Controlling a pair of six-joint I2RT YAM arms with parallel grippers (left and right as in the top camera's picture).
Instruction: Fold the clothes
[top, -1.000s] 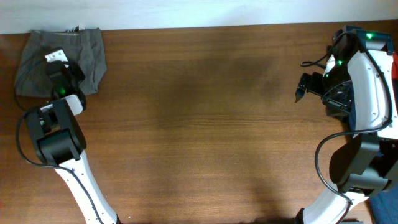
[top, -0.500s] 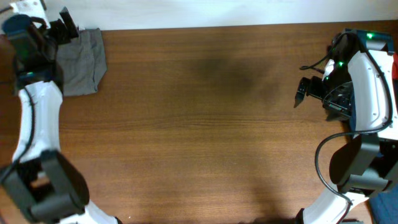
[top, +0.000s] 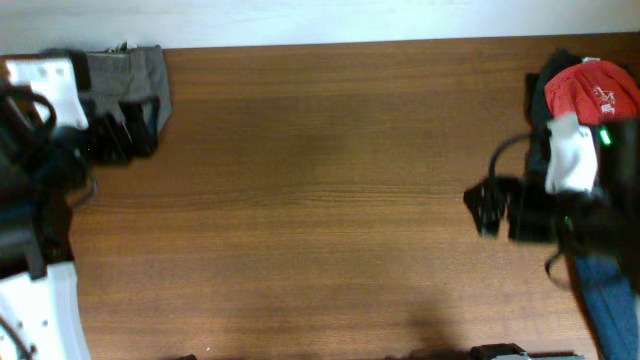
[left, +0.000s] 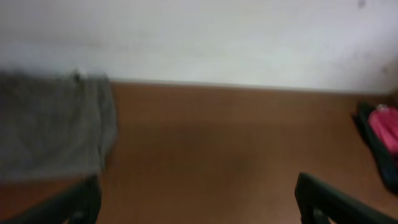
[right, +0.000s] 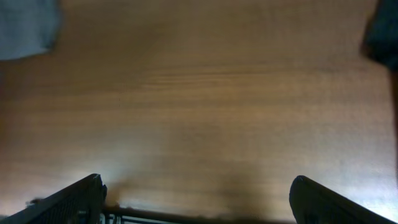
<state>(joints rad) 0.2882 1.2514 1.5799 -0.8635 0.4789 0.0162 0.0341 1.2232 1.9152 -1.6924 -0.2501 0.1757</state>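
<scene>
A: Clothes (top: 125, 70) where?
B: At 10 o'clock on the worktop (top: 320, 200), against the far edge; looks folded small.
A: End effectors?
B: Left end effector (left: 196, 199) wide open, empty, just at 6 o'clock of the clothes. Right end effector (right: 196, 199) wide open too, empty, well apart near 3 o'clock.
A: Best move?
B: Probably stay clear, already lifted well up; avoid undoing the fold.

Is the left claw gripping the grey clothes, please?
No, the left claw is wide open and empty; the clothes lie beyond it on the table.
</scene>
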